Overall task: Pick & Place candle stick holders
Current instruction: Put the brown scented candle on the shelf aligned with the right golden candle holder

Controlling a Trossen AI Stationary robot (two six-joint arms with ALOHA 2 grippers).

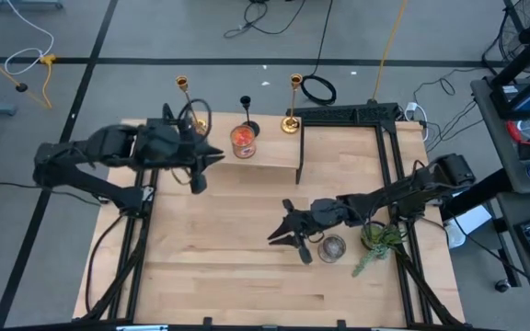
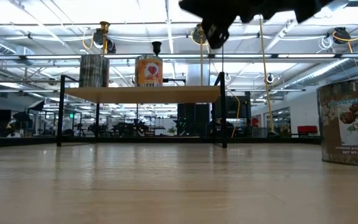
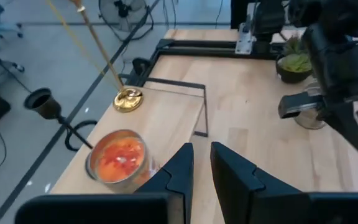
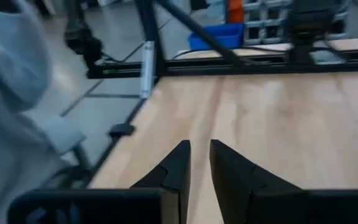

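Three candle stick holders stand upright on their round bases on the raised wooden shelf (image 1: 265, 156) at the table's far side: a gold one (image 1: 183, 87) at the left, the shorter black one (image 1: 246, 106) in the middle, a gold one (image 1: 292, 106) at the right. All three show in the low view: left gold (image 2: 104, 30), black (image 2: 156, 48), right gold (image 2: 199, 34). My left gripper (image 1: 214, 155) is slightly open and empty above the shelf's left part, near the black holder (image 3: 42, 102) and the left gold holder's base (image 3: 128, 99). My right gripper (image 1: 277, 236) is slightly open and empty above the table's middle.
A can with an orange-red lid (image 1: 243, 141) stands on the shelf below the black holder, close to my left gripper (image 3: 201, 155). A small can (image 1: 332, 246) and a green plant (image 1: 380, 239) stand by my right arm. A striped cylinder (image 2: 92, 70) shows on the shelf's left.
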